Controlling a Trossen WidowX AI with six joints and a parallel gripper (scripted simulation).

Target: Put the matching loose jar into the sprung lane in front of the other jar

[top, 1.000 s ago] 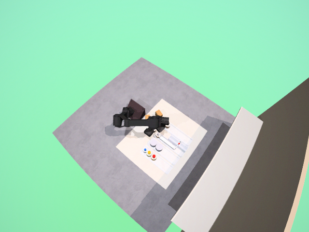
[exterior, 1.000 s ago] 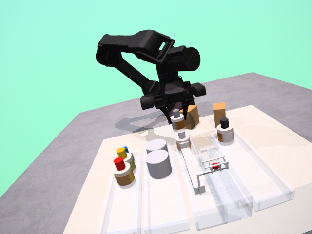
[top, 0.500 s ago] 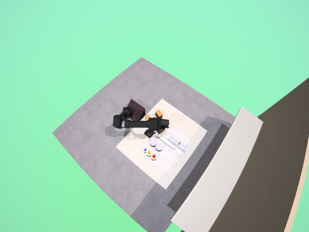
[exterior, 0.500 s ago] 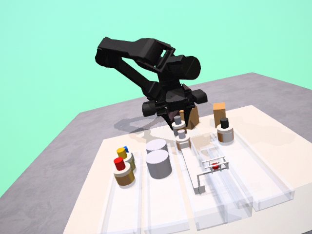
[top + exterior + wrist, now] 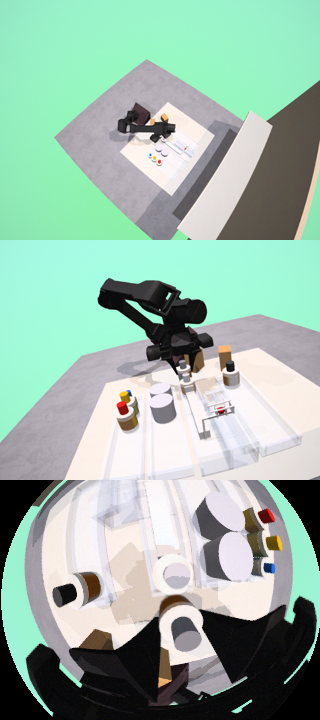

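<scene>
Grey-capped, amber-banded loose jar (image 5: pixel 183 367) sits clamped in my black gripper (image 5: pixel 182 366), just short of its twin jar (image 5: pixel 187 383) at the clear sprung lane (image 5: pixel 200 405). I lower, then push slowly, squarely.

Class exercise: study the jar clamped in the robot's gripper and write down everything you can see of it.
The held jar is a short cylinder with an amber-brown body, a wide cream shoulder and a narrow grey cap on top. It stands upright, clamped between the dark fingers of the gripper, which reaches down from above. It sits at the far end of the sprung lane, directly behind the matching jar already there. Whether the two jars touch cannot be told.
</scene>
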